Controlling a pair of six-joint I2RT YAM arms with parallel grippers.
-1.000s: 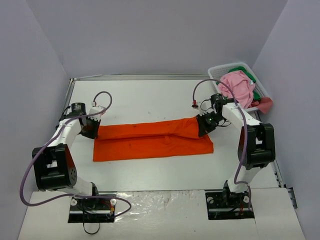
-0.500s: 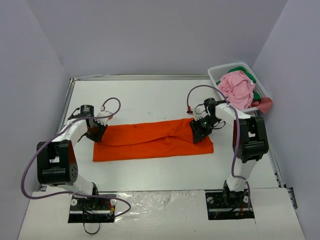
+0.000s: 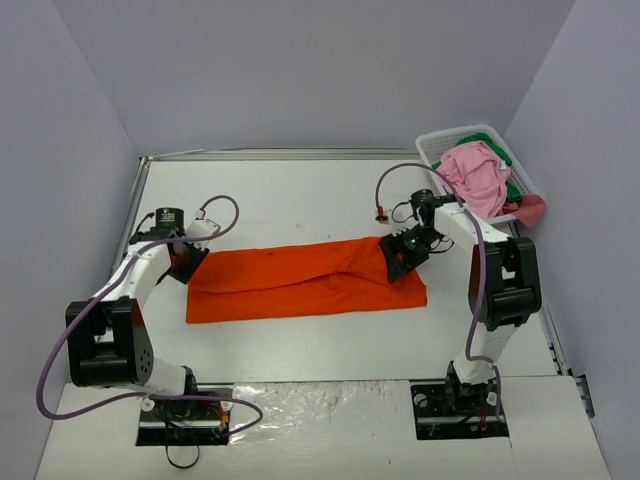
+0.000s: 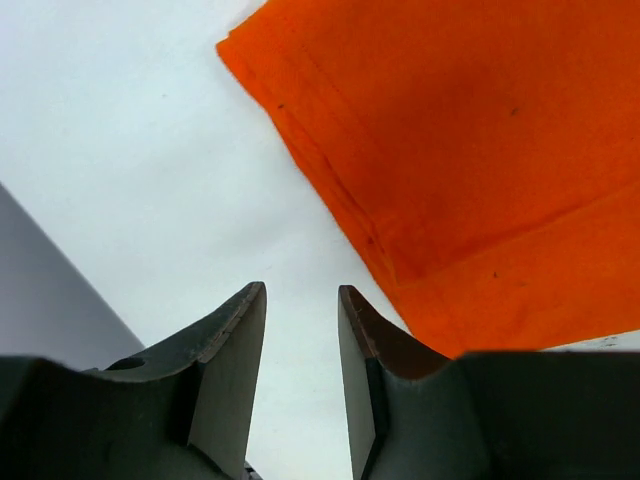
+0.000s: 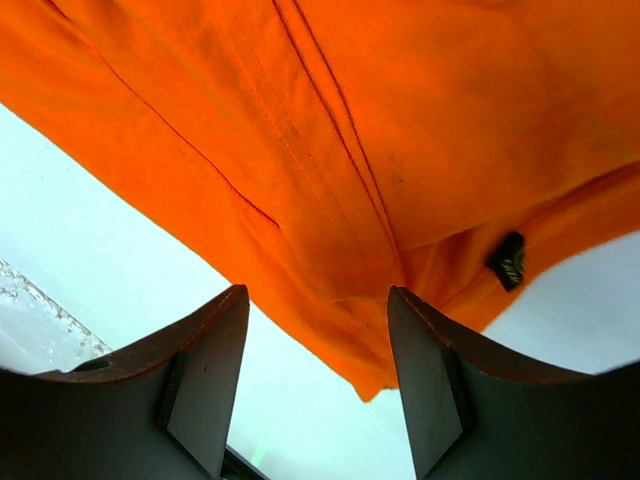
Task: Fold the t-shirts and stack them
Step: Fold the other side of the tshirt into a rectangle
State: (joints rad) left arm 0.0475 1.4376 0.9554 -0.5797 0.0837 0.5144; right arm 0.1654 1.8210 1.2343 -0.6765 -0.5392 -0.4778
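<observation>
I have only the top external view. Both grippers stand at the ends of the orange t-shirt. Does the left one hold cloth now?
Observer: No. In the left wrist view the left gripper is open, with only bare table in its gap. The layered edge of the orange t-shirt lies beside it.
Operator: And the right one?
Observer: In the right wrist view the right gripper is open too. The cloth shows beyond its gap, and nothing is pinched.
</observation>
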